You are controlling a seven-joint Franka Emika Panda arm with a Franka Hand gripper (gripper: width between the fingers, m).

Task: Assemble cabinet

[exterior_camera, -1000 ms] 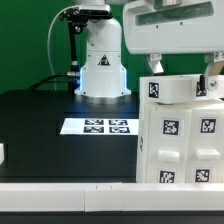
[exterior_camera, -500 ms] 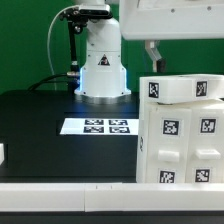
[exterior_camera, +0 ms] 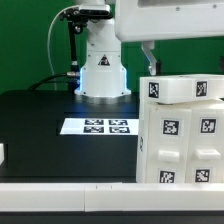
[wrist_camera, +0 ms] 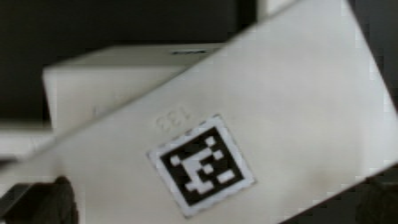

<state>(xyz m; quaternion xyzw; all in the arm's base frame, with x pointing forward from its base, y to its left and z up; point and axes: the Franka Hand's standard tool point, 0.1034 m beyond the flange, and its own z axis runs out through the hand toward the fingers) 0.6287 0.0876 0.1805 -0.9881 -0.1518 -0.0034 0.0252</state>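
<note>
White plastic cabinet (exterior_camera: 180,130) is seen at the exterior view's right, standing on the black table (exterior_camera: 40,125), cut off by the right frame edge so its full width is not shown. Square black-and-white tags are carried on its top block and front panels; patterns only, no readable writing. The gripper (exterior_camera: 180,58) is mostly hidden: one thin finger (exterior_camera: 149,60) is seen hanging from the large white housing above the cabinet, its tip just above the cabinet's top edge, and the second finger shows only its dark tip at the right frame edge. The claw is taken as spread wide with nothing held; contact with the cabinet cannot be confirmed. In the wrist view a tilted white panel with one tag (wrist_camera: 201,163) fills most of the frame, blurred, with faint embossed marks above the tag that cannot be read. The marker board (exterior_camera: 96,126) with four tags lies flat on the table before the robot base (exterior_camera: 102,60), well apart from the cabinet.
</note>
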